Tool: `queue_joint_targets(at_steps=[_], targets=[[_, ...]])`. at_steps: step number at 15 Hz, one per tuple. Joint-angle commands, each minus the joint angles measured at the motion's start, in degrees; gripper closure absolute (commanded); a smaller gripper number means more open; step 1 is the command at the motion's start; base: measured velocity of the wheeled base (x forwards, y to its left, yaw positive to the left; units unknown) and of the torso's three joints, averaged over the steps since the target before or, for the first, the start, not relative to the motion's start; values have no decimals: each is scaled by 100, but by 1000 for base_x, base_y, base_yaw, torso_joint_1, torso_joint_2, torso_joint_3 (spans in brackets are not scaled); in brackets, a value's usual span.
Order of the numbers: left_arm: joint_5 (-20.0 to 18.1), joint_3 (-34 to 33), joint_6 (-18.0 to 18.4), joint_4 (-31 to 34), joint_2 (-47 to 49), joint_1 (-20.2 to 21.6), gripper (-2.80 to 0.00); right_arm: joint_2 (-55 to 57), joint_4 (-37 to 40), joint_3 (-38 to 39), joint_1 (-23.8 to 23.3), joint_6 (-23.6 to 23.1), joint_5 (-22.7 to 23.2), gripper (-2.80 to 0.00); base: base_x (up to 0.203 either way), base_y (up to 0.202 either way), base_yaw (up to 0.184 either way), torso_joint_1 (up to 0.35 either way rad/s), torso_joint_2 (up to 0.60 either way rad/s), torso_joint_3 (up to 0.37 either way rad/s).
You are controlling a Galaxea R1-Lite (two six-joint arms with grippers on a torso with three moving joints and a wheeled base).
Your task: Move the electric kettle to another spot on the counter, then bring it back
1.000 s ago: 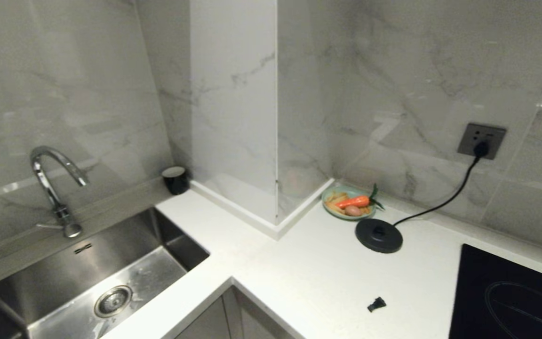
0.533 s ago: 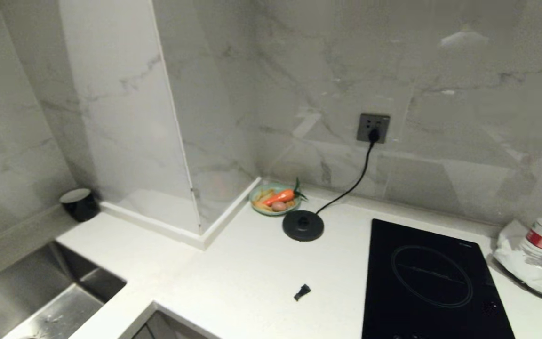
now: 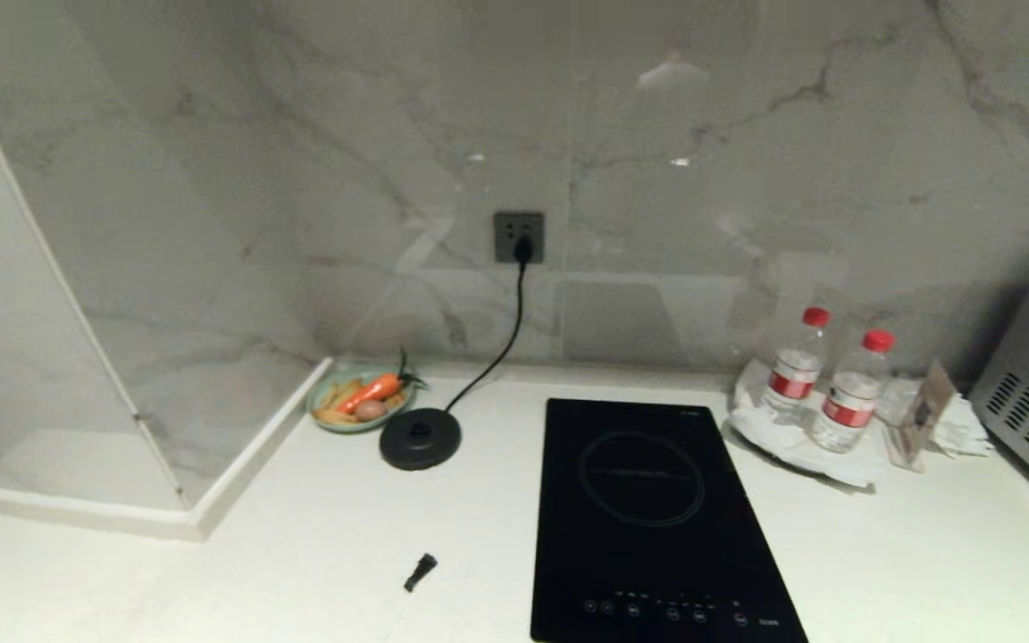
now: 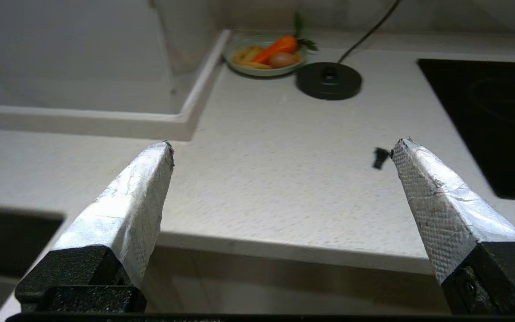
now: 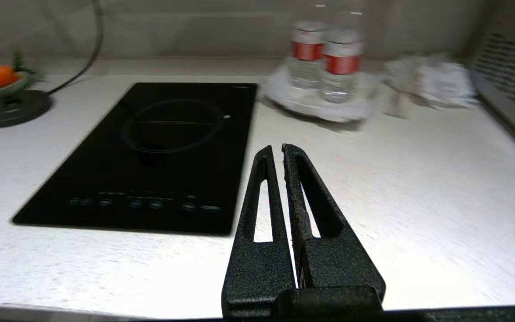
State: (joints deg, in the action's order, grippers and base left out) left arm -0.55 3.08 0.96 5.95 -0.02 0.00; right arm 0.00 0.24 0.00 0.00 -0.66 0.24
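White speckled desk (image 3: 318,554) carries a black hob (image 3: 648,500), then an empty kettle base (image 3: 420,438); no electric kettle shows. Left gripper (image 4: 282,150) gapes wide, right gripper (image 5: 276,154) pressed together. Likely searching; next needs locating it.

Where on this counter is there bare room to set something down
Bare counter lies between the round base and the front edge, bar a small black piece, and right of the hob. Crowded around the water bottles.
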Motion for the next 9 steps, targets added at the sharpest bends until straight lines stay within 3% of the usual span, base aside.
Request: queue_joint_targets(at_steps=[1, 4, 9], targets=[[2, -1, 0, 3, 11, -8, -280, 0, 2, 0, 0, -4, 2, 0, 0, 10, -174, -6, 3, 12], [20, -1, -8, 3, 11, 0, -280, 0, 2, 0, 0, -4, 2, 0, 4, 6, -120, 2, 8, 3], [37, -10, -26, 3, 11, -9, -280, 0, 2, 0, 0, -4, 2, 0, 0, 0, 0, 0, 0, 0]])
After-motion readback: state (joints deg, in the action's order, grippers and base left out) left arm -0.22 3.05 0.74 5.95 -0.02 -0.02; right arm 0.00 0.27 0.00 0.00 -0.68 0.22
